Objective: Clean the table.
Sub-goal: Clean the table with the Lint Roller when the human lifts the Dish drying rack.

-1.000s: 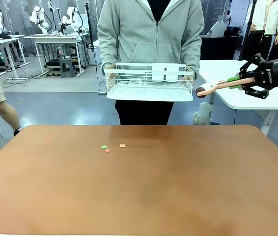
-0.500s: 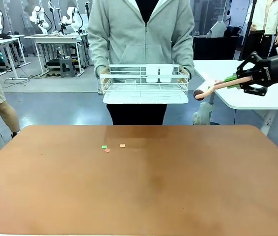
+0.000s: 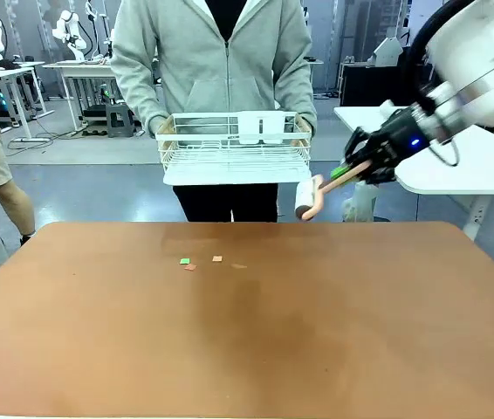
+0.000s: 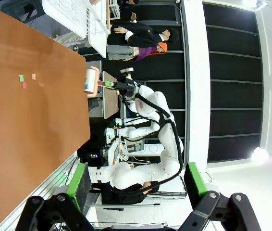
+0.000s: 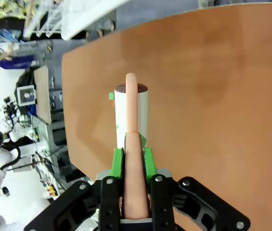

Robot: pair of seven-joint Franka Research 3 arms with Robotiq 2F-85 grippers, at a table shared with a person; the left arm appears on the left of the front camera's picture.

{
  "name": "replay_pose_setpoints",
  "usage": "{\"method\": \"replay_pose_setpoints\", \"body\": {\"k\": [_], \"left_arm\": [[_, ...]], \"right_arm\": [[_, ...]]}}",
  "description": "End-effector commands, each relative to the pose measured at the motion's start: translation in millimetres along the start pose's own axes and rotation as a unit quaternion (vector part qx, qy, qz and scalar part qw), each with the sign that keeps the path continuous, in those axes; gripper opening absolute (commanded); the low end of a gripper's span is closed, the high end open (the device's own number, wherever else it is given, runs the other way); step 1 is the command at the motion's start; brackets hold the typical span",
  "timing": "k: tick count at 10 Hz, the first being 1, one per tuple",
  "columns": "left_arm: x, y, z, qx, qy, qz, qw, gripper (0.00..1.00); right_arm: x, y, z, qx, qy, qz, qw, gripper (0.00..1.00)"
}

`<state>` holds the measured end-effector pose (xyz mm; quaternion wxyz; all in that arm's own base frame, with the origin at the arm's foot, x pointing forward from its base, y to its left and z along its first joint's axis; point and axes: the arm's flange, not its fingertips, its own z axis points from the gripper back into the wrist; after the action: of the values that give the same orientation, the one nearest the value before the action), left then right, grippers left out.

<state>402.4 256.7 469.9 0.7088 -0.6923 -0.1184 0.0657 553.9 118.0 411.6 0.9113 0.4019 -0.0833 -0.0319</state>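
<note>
Wide lab floor out there, grey, with work benches far back and a white-topped table (image 3: 456, 166) off to my right. Right in front of me is the table (image 3: 317, 332) itself, terracotta, running across the whole foreground of the front view, its far edge just short of the person.

That person (image 3: 216, 61), in a grey zip hoodie, stands at the far side with both hands on a white wire rack (image 3: 234, 148), held level at waist height, clear of the table.

My right arm (image 3: 478, 61) reaches in from the right, angled down towards the far edge. My right end effector (image 3: 352, 168) is clamped tight on the pink handle of a lint roller (image 3: 306, 199), green pads pressed on both sides of it in the right wrist view. The white roll hangs in the air near the far edge, right of the middle, just below the rack's right corner as the front view shows it.

My left end effector (image 4: 136, 185) is spread wide, pads well apart, nothing between them.

Down to the small stuff: paper scraps left of centre on the table, a green one (image 3: 184, 261), a red one (image 3: 190, 267) just beside it, an orange one (image 3: 217, 258) near those.
</note>
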Motion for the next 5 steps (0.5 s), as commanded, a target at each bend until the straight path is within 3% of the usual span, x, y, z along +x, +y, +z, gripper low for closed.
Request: {"method": "replay_pose_setpoints", "body": {"k": [1, 5], "left_arm": [[-3.2, -1.1, 2.7, -0.001, 0.003, 0.001, 1.000, 1.00], [-3.2, -1.1, 2.7, -0.001, 0.003, 0.001, 1.000, 1.00]], "right_arm": [[20.3, -0.3, -19.7, -0.021, 0.004, 0.005, 1.000, 0.21], [14.8, -8.7, -32.3, -0.011, 0.015, 0.003, 1.000, 0.21]]}}
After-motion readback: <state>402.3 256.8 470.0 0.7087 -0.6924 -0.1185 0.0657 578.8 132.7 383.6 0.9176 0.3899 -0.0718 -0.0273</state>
